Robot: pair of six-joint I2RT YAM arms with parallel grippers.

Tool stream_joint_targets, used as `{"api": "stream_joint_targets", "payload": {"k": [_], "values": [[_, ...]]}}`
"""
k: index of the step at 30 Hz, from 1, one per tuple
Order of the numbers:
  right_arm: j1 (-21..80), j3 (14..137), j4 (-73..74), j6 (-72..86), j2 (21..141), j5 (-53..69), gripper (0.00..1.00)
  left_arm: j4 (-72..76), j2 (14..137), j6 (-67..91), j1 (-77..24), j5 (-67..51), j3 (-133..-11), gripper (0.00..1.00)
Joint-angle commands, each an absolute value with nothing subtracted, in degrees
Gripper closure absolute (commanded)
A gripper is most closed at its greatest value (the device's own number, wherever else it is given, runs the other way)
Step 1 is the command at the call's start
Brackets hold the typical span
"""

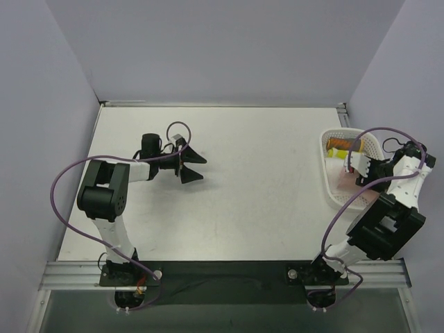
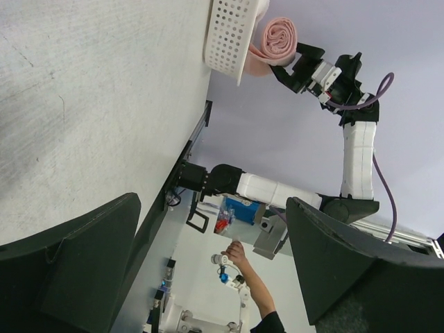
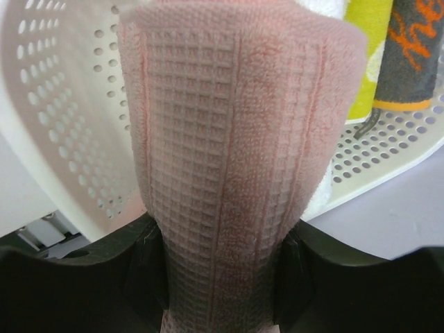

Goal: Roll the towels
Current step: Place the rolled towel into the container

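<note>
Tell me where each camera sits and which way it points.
Top: above and behind the robot, looking down on the table; left arm and right arm show.
Left wrist: low over the table, facing across to the basket and right arm; its open fingers frame the view.
Right wrist: close behind the pink towel, basket beyond; its fingers clamp the towel.
Shared: both wrist views show the pink towel and basket.

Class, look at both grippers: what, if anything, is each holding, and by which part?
The right gripper holds the rolled pink towel, fingers pressing opposite sides of the roll at its near end. The left gripper is open, holding nothing.
</note>
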State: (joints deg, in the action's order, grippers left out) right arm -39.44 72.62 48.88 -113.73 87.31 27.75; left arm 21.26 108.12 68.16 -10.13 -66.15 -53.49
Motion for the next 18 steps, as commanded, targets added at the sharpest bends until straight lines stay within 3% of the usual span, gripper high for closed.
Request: {"api": "stream_joint_targets", "payload": {"k": [1, 10, 18], "values": [[-39.90, 73.66, 47.55, -139.03, 88.15, 33.30, 1.00, 24.08, 105.21, 67.32, -9.67, -68.12, -53.62, 0.03], [-38.50, 71.10, 48.95, -144.92, 87.37, 38.93, 1.00, 23.38, 104.41, 66.27, -9.23, -68.12, -52.12, 0.03], [-38.94, 71.19, 56.42, -151.26, 89.12, 35.86, 1.00, 22.94, 105.12, 65.92, -9.14, -67.94, -52.91, 0.03]]}}
